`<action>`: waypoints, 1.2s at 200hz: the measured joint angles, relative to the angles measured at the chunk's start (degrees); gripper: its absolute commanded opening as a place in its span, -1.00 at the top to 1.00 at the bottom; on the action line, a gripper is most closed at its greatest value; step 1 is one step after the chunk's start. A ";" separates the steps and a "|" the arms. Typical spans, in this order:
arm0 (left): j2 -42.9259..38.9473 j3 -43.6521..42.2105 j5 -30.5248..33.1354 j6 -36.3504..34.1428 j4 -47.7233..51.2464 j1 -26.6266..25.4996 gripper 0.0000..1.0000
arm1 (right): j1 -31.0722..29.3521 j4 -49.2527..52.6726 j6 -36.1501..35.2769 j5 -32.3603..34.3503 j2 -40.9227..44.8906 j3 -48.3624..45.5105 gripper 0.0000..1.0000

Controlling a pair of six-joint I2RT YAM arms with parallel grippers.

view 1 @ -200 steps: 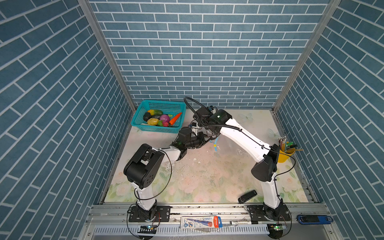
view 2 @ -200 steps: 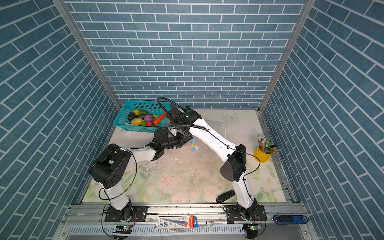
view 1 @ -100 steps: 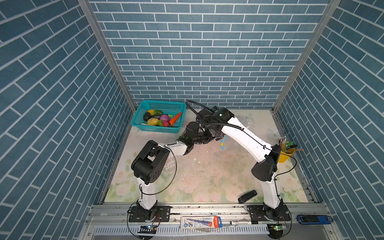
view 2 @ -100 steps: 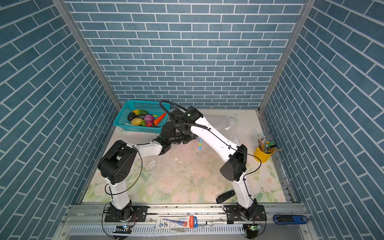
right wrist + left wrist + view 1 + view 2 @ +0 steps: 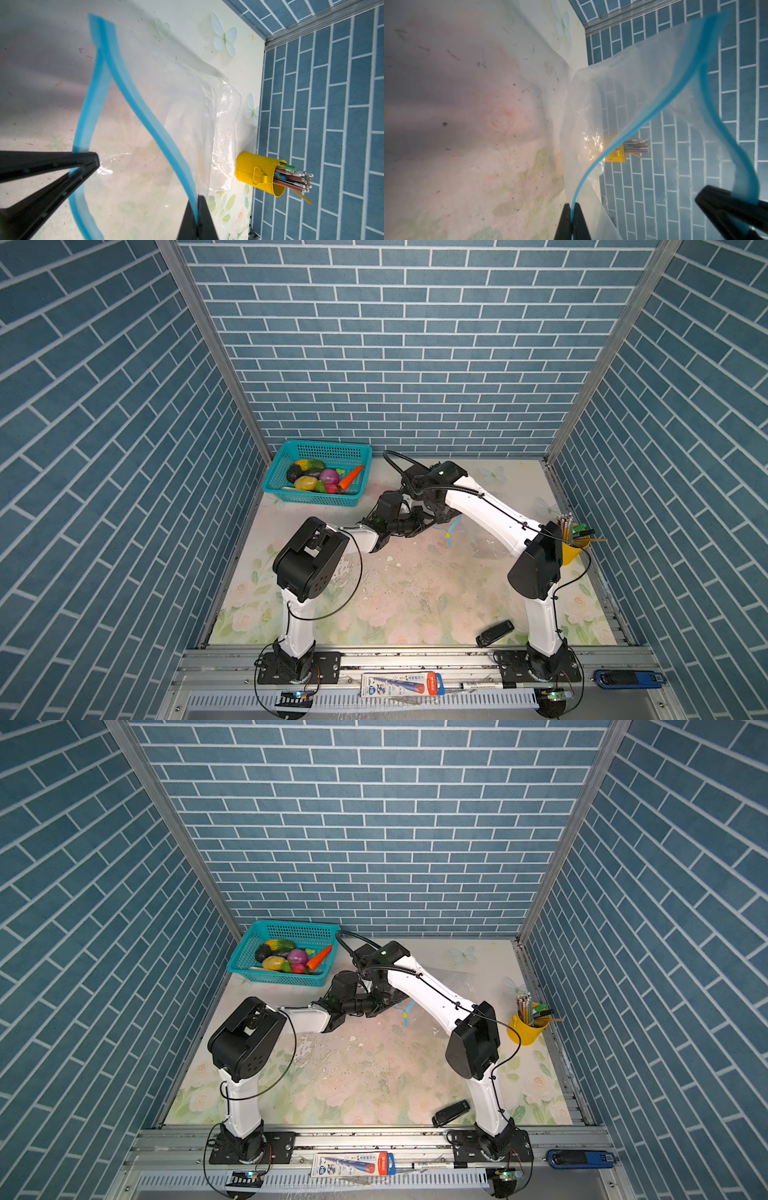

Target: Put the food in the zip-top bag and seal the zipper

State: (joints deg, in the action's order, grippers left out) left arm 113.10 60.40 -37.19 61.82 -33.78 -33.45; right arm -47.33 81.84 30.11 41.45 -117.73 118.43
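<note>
My left gripper (image 5: 572,216): tips pressed together on one lip of the zipper (image 5: 124,83), the blue strip pinched between them. My right gripper (image 5: 197,218): clamped the same way on the opposite lip. The two lips bow apart between my grippers, so the zip-top bag (image 5: 187,104) gapes at the mouth. Its clear body trails onto the floral mat (image 5: 395,605) toward the yellow pen cup (image 5: 255,172). The yellow slider tab (image 5: 449,535) sits at the strip's end. The food (image 5: 319,480) lies in the teal basket (image 5: 316,501) by the back wall, apart from the bag.
</note>
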 measured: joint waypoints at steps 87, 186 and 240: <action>-1.73 -2.95 0.70 -2.95 2.80 1.86 0.83 | 0.15 -3.54 -0.61 -5.86 -4.37 0.24 1.00; -10.54 -8.15 3.96 -7.02 5.22 4.33 0.33 | 0.15 -5.27 -0.57 -11.06 -6.97 2.82 1.00; -20.28 -4.90 8.90 -17.90 22.88 9.16 -0.21 | 0.15 -6.10 -0.52 -12.46 -6.99 2.82 1.00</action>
State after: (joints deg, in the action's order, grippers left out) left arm 92.82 55.51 -28.29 43.92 -10.90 -24.29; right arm -47.18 75.75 29.58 28.99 -124.73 121.25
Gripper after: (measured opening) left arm 0.518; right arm 0.044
